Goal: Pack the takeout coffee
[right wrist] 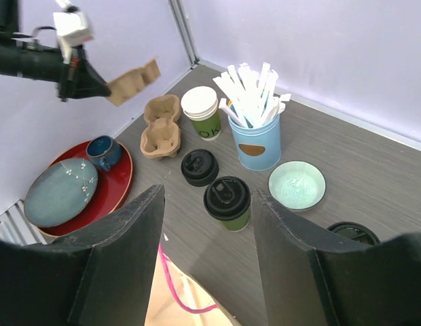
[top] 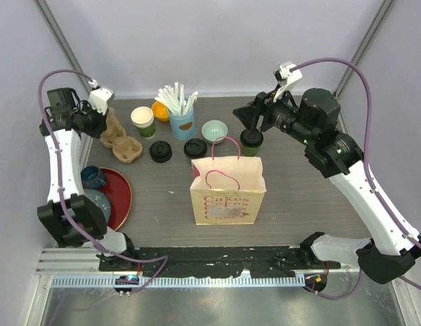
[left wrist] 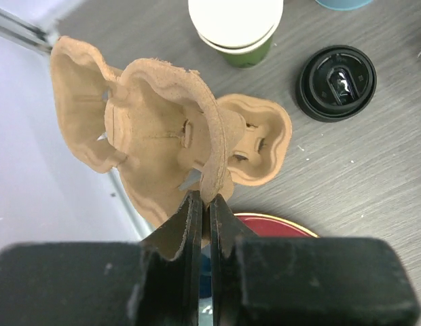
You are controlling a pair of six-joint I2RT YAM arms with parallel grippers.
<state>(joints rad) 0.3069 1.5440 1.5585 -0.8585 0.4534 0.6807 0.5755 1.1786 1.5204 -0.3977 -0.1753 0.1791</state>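
An open dark-green cup (top: 142, 121) (right wrist: 200, 112) (left wrist: 236, 27) stands at the back left with a loose black lid (top: 160, 151) (right wrist: 199, 167) (left wrist: 336, 81) near it. A lidded green cup (right wrist: 227, 202) (top: 195, 148) stands behind the paper bag. Another lidded cup (top: 251, 141) sits just under my right gripper (top: 250, 123) (right wrist: 209, 191), which hangs open and holds nothing. My left gripper (left wrist: 204, 200) (top: 100, 121) (right wrist: 102, 88) is shut on the rim of a brown cardboard cup carrier (left wrist: 156, 129) (right wrist: 132, 80), held in the air above a second carrier (right wrist: 159, 125) (top: 127, 148) on the table.
A tan paper bag (top: 227, 193) with pink handles stands open mid-table. A blue cup of white straws (top: 182, 121), a pale green bowl (top: 214, 130) and an orange dish (top: 159, 109) are at the back. A red tray (top: 122, 197) with blue crockery lies left.
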